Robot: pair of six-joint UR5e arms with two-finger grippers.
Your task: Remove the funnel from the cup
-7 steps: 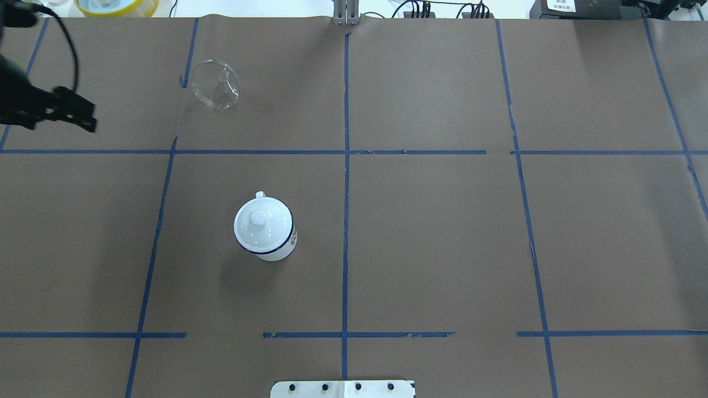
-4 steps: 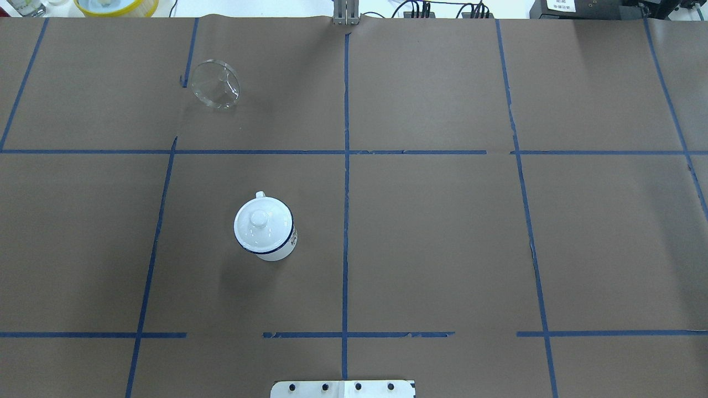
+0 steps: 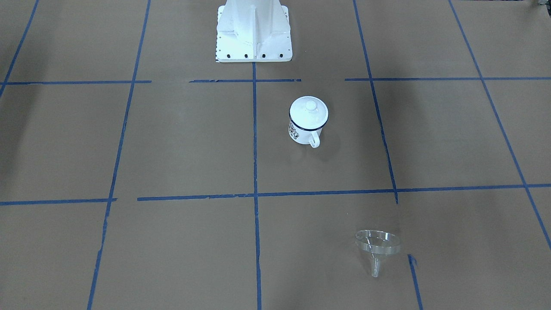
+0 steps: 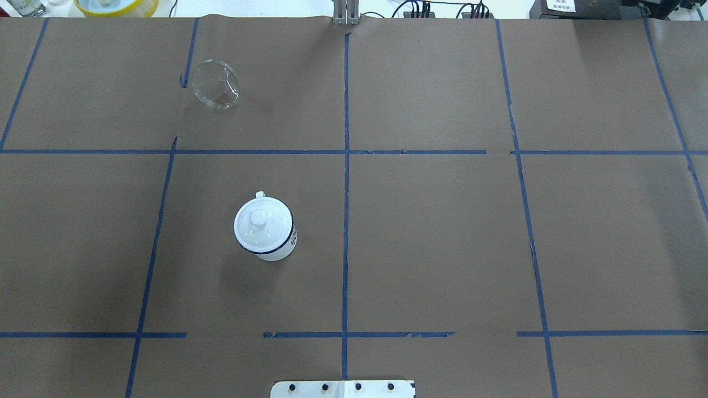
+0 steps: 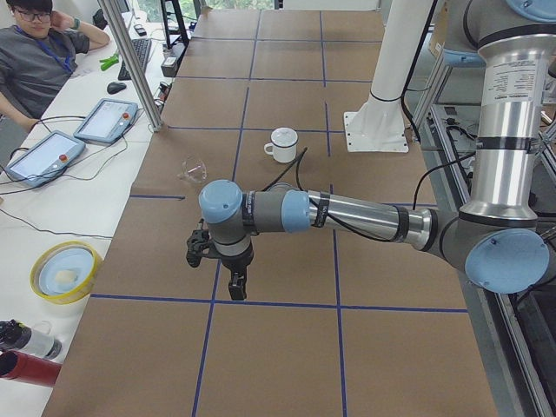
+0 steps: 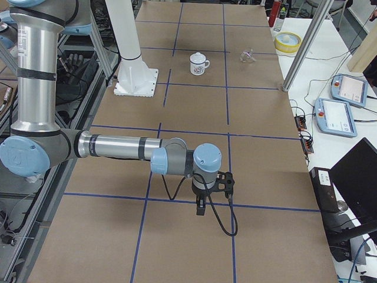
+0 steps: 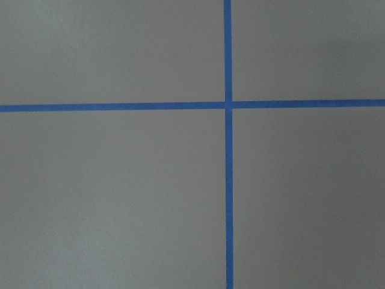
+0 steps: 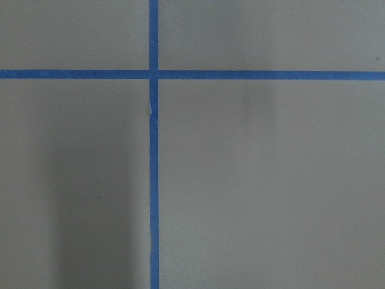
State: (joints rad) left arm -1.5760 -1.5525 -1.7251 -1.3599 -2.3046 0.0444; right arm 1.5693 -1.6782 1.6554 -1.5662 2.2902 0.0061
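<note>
Brown-papered and crossed by tape lines (image 4: pixel 345 193), the table (image 4: pixel 442 249) carries the funnel (image 4: pixel 215 84) on its side, well apart from the lidded cup (image 3: pixel 306 134), at its eleven o'clock seen from overhead, while the left gripper (image 5: pixel 228 269) and right gripper (image 6: pixel 206 199) hang over the paper, their fingers' spread impossible to tell.

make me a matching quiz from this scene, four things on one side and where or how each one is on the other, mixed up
1 funnel
2 cup
3 white lid
4 left gripper

a sitting on top of the cup
b over the table near its end, away from cup and funnel
c lying tipped over, apart from the cup
d standing upright, covered

Pairs: 1-c, 2-d, 3-a, 4-b
</note>
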